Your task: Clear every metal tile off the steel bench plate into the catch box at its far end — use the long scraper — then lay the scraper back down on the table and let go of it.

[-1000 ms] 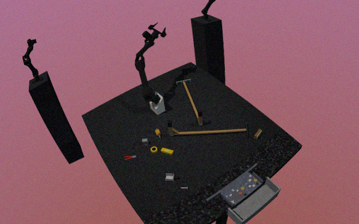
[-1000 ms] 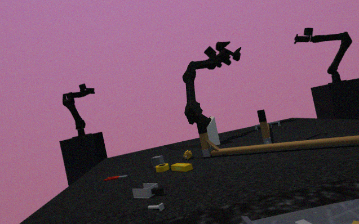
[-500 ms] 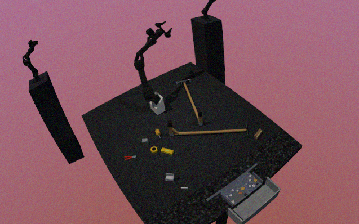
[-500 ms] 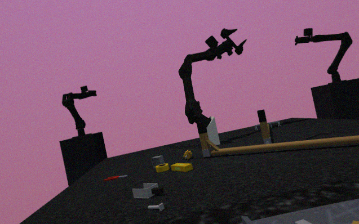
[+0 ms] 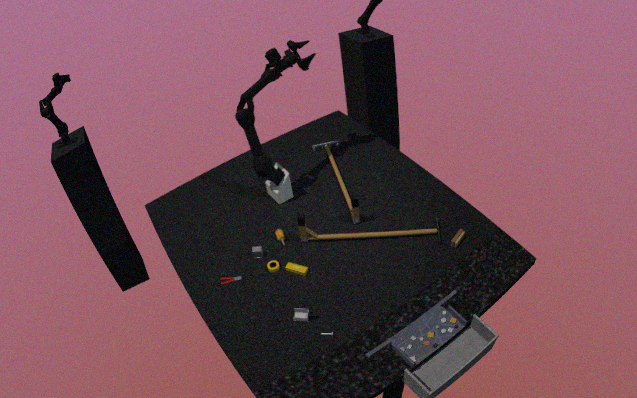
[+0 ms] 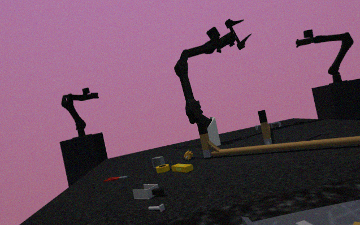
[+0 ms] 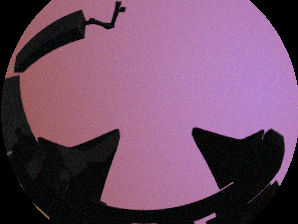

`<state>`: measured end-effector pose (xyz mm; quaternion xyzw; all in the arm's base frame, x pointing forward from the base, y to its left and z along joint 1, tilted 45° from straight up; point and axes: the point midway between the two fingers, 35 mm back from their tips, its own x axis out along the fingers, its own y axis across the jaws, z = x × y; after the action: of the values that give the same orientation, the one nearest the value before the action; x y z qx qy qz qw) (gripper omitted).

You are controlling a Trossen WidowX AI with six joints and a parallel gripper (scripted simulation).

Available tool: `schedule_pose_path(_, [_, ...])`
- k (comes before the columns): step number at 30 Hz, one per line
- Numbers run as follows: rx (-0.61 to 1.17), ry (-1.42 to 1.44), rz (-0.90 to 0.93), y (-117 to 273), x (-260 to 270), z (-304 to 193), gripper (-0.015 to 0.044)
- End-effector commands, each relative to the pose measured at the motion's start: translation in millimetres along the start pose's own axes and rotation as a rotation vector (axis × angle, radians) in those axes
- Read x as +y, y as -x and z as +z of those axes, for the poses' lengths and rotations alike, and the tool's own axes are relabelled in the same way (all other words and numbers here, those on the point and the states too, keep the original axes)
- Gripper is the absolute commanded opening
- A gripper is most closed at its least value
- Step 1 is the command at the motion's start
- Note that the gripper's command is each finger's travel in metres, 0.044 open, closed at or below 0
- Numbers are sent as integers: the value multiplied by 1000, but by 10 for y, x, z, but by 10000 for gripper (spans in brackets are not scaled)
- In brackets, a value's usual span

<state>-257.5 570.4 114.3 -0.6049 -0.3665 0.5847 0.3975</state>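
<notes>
My gripper (image 5: 312, 48) (image 6: 247, 27) (image 7: 157, 132) is open and empty, raised high above the table. The long scraper (image 5: 375, 234) (image 6: 291, 144) appears to be the nearer wooden-handled tool; it lies on the table, with an upright black-topped grip (image 5: 302, 230) (image 6: 204, 138) at one end and a thin dark blade (image 5: 439, 231) at the other. The steel bench plate (image 5: 422, 328) (image 6: 333, 212) is at the table's near edge, with several white, orange and dark tiles spread over it. The grey catch box (image 5: 486, 329) adjoins its outer side and shows no tiles inside.
A second wooden-handled tool (image 5: 340, 177) with a wide grey head lies behind the scraper. A wooden block (image 5: 458, 238) lies beyond the blade. A screwdriver (image 5: 280, 235), tape roll (image 5: 273, 266), yellow box (image 5: 296, 269), pliers (image 5: 230, 280) and white bracket (image 5: 301, 314) lie left. Two other arms stand on pedestals.
</notes>
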Motion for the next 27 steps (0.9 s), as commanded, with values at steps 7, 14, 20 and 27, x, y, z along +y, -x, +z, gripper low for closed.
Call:
schedule_pose_path(7, [162,-196,47,42,-43,-739,440])
schedule_pose_path(14, [280,-338,59,127,-60,-1258,440])
schedule_pose_path(20, [383,-457,59,239,-55,-1690,440])
schedule_pose_path(27, [505,-594,45,413,-26,-2173,440])
